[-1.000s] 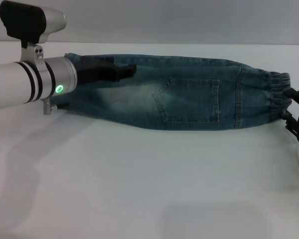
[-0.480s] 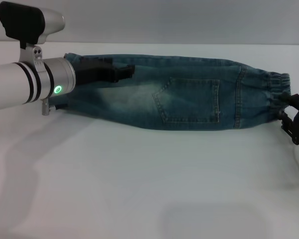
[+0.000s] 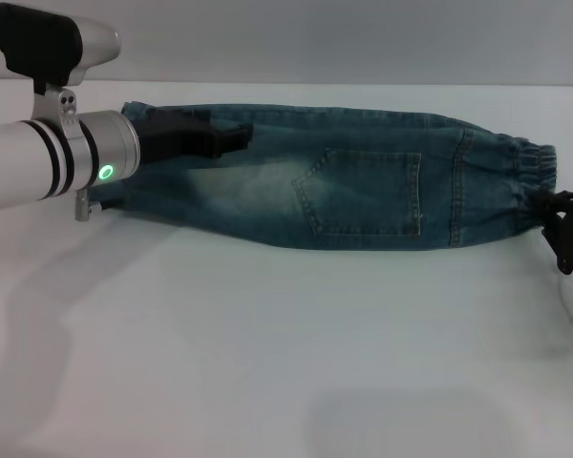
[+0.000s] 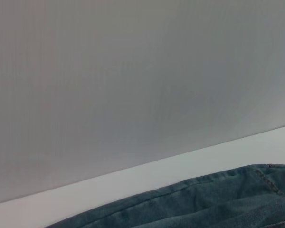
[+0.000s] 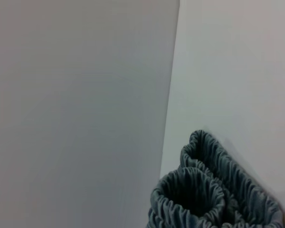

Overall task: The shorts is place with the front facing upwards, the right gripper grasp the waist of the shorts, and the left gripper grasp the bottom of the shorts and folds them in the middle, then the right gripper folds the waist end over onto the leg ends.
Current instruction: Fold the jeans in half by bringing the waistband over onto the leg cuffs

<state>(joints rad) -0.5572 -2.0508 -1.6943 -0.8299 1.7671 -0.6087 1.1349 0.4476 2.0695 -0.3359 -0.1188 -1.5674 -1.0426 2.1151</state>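
Fingers unreadable on both: our left gripper overlies the folded blue-green denim shorts; our right gripper should pinch the gathered waistband squarely.

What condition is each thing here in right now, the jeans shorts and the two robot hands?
the shorts: folded lengthwise into a long strip, lying flat on the white table, a stitched pocket facing up.
waistband: gathered, at the robot's right end, doubled over.
the left gripper: resting over the leg end of the shorts.
the right gripper: at the waistband end, toward its near corner.
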